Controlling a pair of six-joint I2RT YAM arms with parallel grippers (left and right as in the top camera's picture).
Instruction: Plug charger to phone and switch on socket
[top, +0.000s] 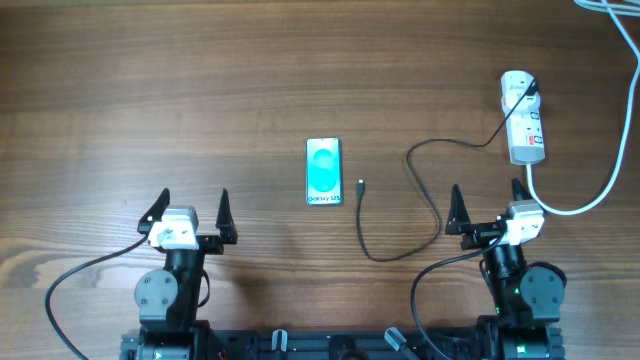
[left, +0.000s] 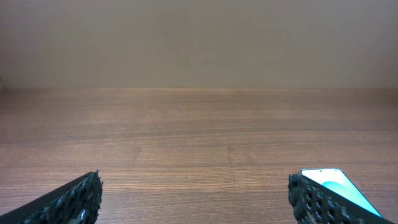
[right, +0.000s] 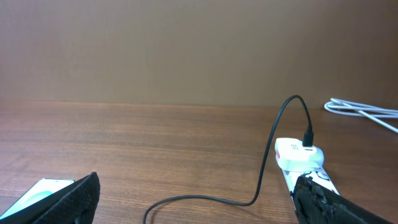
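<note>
The phone (top: 323, 171) lies flat at the table's middle, cyan screen up; its corner shows in the left wrist view (left: 329, 180) and the right wrist view (right: 38, 190). The charger (top: 432, 205) is a thin black cable looping from the socket to a free plug tip (top: 360, 186) just right of the phone; it also shows in the right wrist view (right: 267, 162). The socket (top: 523, 117), a white strip with red marks, lies at the far right, also in the right wrist view (right: 300, 155). My left gripper (top: 192, 210) and right gripper (top: 487, 205) are open, empty, near the front edge.
A thick white cord (top: 612, 150) runs from the socket, curves right and up off the far right corner; it also shows in the right wrist view (right: 364, 111). Bare wooden table (top: 150, 90) lies to the left and behind.
</note>
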